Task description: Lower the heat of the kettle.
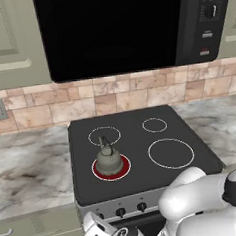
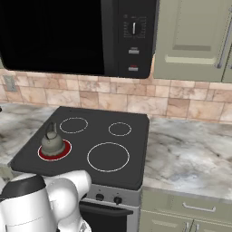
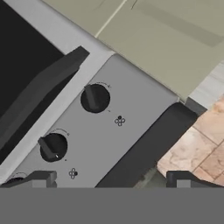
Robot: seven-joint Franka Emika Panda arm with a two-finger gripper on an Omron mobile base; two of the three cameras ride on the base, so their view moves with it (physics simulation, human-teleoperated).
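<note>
Approaching the stove's front panel, hand [image 3: 109, 179] spread wide, empty; next, gripping the knob [image 3: 95, 98] feeding the kettle's [image 1: 108, 158] glowing front-left burner [image 1: 111, 169].

base views: flank stove [image 1: 143, 153] (shared) | hand view: close on knobs [image 3: 94, 98]
</note>
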